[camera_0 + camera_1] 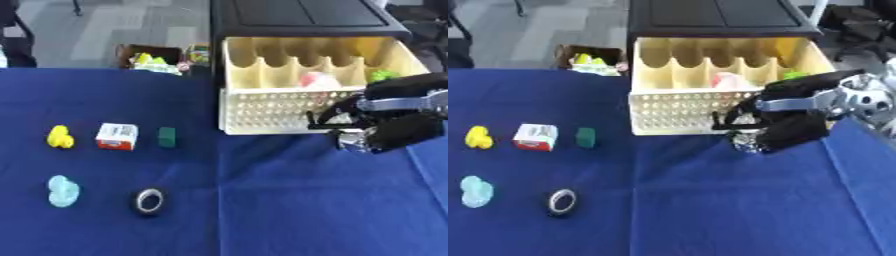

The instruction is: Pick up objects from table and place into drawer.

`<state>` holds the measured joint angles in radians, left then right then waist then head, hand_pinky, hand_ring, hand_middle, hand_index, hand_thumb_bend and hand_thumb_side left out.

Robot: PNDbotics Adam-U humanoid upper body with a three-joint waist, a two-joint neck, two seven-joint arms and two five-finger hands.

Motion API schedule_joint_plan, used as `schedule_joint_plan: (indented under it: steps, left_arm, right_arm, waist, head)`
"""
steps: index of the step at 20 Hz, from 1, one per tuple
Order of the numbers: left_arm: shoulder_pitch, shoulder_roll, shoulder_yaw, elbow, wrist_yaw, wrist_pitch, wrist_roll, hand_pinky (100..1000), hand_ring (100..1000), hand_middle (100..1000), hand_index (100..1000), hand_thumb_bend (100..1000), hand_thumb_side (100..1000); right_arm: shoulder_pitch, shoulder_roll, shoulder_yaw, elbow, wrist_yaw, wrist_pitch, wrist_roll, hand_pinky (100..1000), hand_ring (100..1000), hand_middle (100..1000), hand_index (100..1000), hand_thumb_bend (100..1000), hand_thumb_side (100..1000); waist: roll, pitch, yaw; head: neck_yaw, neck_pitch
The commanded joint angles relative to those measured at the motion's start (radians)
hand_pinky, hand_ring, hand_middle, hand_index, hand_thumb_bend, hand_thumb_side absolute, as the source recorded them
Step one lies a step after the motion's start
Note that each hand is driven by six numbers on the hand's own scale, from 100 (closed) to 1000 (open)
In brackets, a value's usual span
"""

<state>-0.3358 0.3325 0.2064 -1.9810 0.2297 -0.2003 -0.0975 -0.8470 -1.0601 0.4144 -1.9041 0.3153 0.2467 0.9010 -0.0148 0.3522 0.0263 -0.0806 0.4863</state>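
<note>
Your right hand hangs just in front of the open drawer, fingers curled down, with a small silvery patch showing at them; you cannot tell what it is, or whether they hold anything. The drawer is cream plastic with a perforated front wall and scalloped dividers, pulled out of a black cabinet. Inside it lie a pinkish-white item and a green item.

On the left of the table, on its dark blue cloth, sit a yellow toy, a white and red carton and a dark green block in a row. Nearer you lie a pale blue toy and a black tape roll, well apart from the drawer.

Beyond the table's far edge a cardboard box of colourful things stands on grey floor
</note>
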Motion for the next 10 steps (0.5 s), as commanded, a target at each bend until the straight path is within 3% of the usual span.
schedule_joint_plan:
  steps: [1, 4, 10]
  left_arm:
    - [-0.013, 0.009, 0.01, -0.019, -0.003, 0.001, -0.003, 460, 466, 566, 807, 100, 892]
    - [-0.013, 0.009, 0.01, -0.019, -0.004, 0.002, -0.005, 460, 466, 566, 805, 100, 893]
    - [-0.014, 0.011, 0.01, -0.019, -0.003, 0.0, -0.008, 460, 466, 567, 804, 100, 890]
  right_arm:
    - [0.003, -0.043, -0.051, -0.066, -0.022, 0.036, 0.006, 276, 259, 222, 961, 100, 1000]
    - [0.019, -0.057, -0.082, -0.092, -0.022, 0.057, 0.005, 280, 259, 222, 959, 100, 1000]
    - [0.038, -0.071, -0.11, -0.096, -0.009, 0.043, -0.013, 288, 260, 222, 953, 100, 1000]
  waist:
    - [0.001, -0.017, -0.001]
    - [0.001, -0.016, -0.003]
    - [0.0, -0.016, -0.005]
  head:
    - [0.003, -0.013]
    - [0.004, -0.014]
    - [0.006, -0.016]
